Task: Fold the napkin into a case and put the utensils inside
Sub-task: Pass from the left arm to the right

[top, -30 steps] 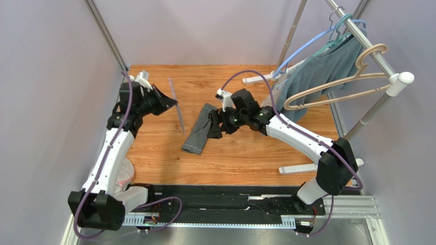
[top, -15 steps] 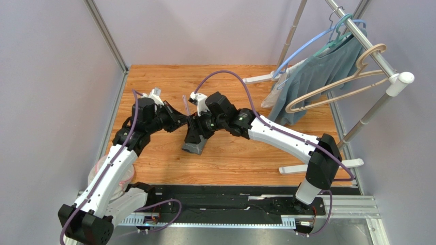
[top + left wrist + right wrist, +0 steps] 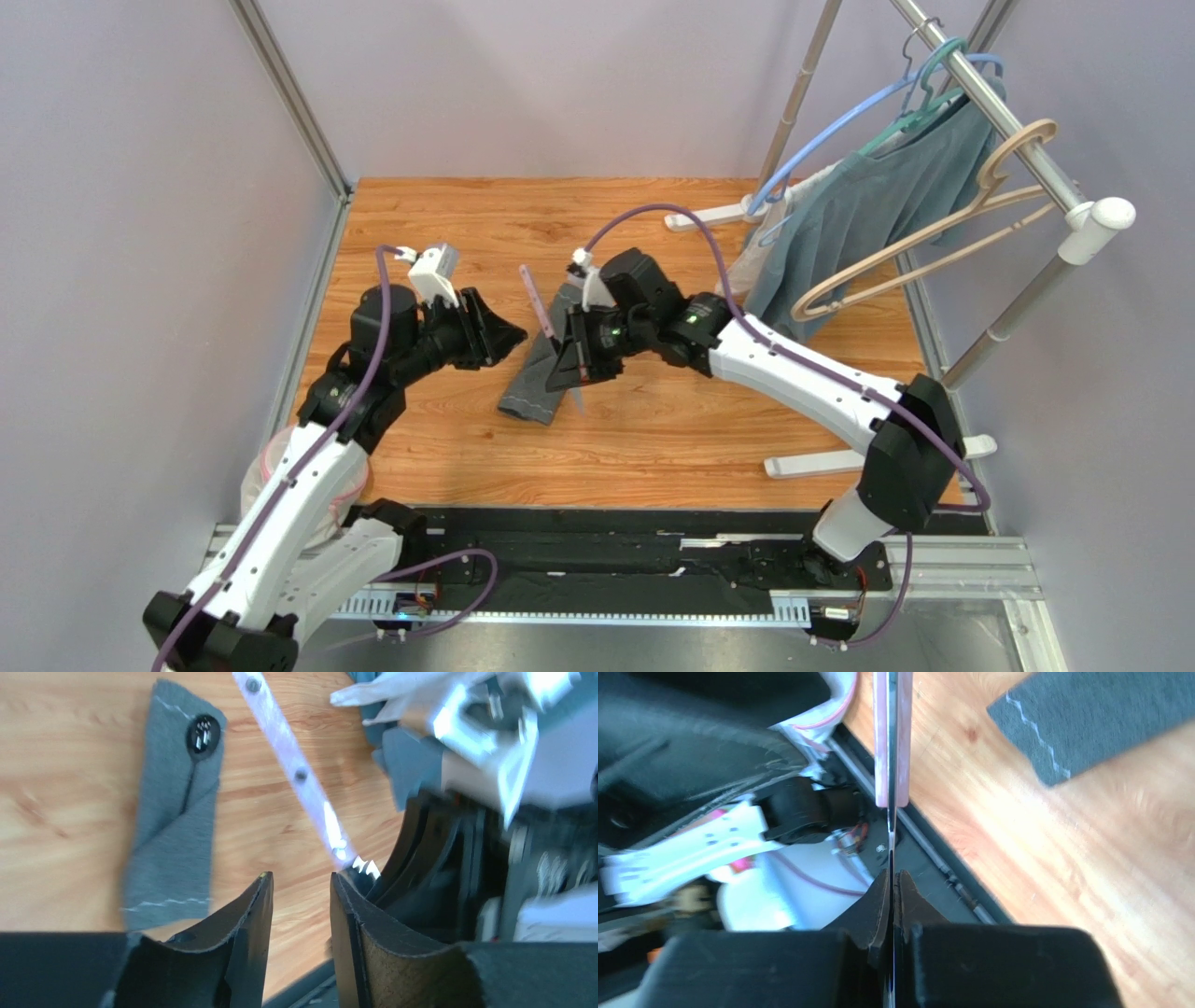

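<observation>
Right gripper (image 3: 892,882) clamped on knife (image 3: 891,735); left gripper (image 3: 302,889) holding nothing.
The knife is gripped by its blade, just beside the case (image 3: 172,840) lying flat on the table (image 3: 673,420). The case contains the black spoon (image 3: 202,735), bowl protruding. Left fingers stand apart.

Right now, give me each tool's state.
Left tool: open, holding nothing.
Right tool: shut on the knife.

Wood-grain table (image 3: 421,224), pale lilac-grey walls (image 3: 140,210) on three sides, bare metal posts (image 3: 288,91) at far corners, clothes rack (image 3: 1010,319) at right, teal-grey garment (image 3: 856,210) hung on it, blue hanger (image 3: 842,123), tan hanger (image 3: 1021,132), black rail (image 3: 631,553) along near edge, even light.
</observation>
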`<control>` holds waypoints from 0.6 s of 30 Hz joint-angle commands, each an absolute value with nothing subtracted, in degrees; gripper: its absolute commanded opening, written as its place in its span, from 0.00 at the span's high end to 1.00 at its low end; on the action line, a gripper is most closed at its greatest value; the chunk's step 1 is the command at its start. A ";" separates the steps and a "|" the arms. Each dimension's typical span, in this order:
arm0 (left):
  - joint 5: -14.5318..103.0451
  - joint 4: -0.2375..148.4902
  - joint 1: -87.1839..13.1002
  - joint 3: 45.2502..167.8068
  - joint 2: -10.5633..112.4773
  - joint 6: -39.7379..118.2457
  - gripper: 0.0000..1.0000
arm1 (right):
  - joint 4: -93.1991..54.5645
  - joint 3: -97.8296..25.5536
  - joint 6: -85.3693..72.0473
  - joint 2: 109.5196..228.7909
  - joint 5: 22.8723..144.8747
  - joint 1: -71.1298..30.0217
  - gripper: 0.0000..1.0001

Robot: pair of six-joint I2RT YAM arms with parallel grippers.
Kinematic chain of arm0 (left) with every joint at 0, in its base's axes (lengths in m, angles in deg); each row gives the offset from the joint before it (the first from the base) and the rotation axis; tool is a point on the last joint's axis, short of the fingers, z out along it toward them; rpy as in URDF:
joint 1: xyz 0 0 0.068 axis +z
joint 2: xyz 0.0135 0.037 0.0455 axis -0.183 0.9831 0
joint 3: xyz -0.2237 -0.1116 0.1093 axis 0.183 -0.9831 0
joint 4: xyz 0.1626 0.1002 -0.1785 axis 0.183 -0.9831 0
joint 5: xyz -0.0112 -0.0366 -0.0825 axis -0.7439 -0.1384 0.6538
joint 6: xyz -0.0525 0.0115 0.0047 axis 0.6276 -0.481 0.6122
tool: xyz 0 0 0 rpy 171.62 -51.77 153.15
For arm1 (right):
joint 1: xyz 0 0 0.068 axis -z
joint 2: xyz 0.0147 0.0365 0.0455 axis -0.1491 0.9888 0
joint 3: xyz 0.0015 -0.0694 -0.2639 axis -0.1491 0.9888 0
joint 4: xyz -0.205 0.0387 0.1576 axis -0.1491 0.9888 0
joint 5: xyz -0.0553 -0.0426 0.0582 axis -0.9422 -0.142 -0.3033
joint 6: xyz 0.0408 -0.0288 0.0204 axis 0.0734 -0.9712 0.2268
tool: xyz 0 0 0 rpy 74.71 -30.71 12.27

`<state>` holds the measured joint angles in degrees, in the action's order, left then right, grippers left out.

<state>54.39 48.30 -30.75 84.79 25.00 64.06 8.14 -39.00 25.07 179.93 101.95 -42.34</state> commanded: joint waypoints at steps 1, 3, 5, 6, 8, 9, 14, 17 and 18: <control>45.42 55.31 -37.69 79.83 16.17 40.63 0.53 | 7.07 -36.45 33.98 172.11 118.14 -37.49 1.00; 45.31 60.05 -40.67 76.65 10.90 32.53 0.45 | 7.51 -34.43 34.95 168.35 122.08 -35.82 1.00; 46.71 63.30 -42.35 73.65 6.60 24.57 0.40 | 7.51 -33.37 36.26 166.57 125.61 -34.24 1.00; 47.85 64.28 -44.97 72.86 5.53 20.94 0.35 | 7.07 -33.02 37.75 165.60 129.72 -33.88 1.00; 46.90 69.17 -48.67 69.70 2.19 14.35 0.01 | 6.81 -32.84 39.08 165.07 132.99 -33.88 1.00; 45.68 71.30 -52.52 67.43 1.22 6.66 0.01 | 6.81 -32.58 40.56 164.54 134.31 -33.88 1.00; 33.30 80.27 -65.61 66.00 3.40 -17.46 0.01 | 4.62 -30.56 44.70 162.78 137.57 -34.05 1.00; 27.13 82.99 -70.37 66.00 8.24 -32.24 0.01 | 4.17 -30.11 46.20 162.08 138.46 -34.40 1.00; 24.16 84.66 -71.61 65.65 9.29 -34.88 0.01 | 4.52 -30.20 46.29 162.08 138.63 -34.49 1.00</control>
